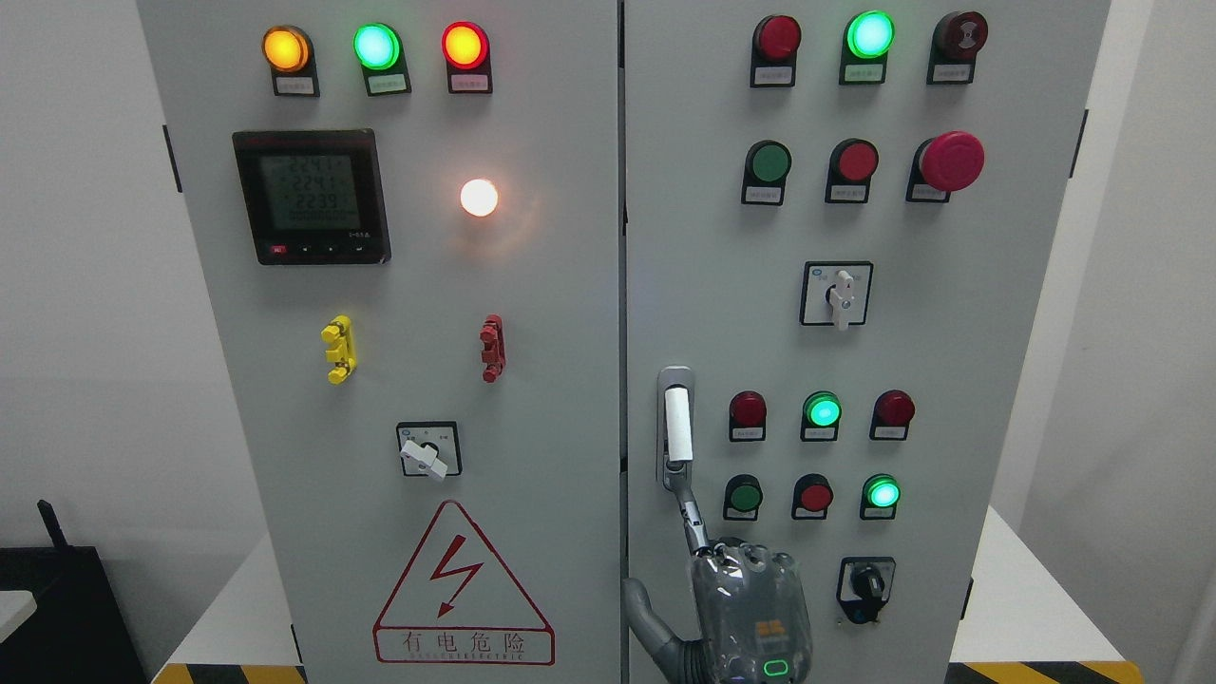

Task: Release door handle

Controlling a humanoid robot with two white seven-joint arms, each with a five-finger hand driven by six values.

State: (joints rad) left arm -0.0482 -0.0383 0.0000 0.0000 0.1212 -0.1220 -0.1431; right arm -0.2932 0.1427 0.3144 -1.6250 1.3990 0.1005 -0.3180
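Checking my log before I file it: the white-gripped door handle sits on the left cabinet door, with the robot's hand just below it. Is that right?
Not quite. The head view shows the door handle on the right cabinet door, near its left edge, not on the left door. The right hand is just below it, as you said.

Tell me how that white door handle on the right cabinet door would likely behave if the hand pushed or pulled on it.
The door handle looks rigid: a straight white bar seated upright in a metal recess, so it would probably swing out rather than flex. Its smooth surface could be slippery for a single finger. Only one extended finger of the hand reaches its lower end, so any grip looks light.
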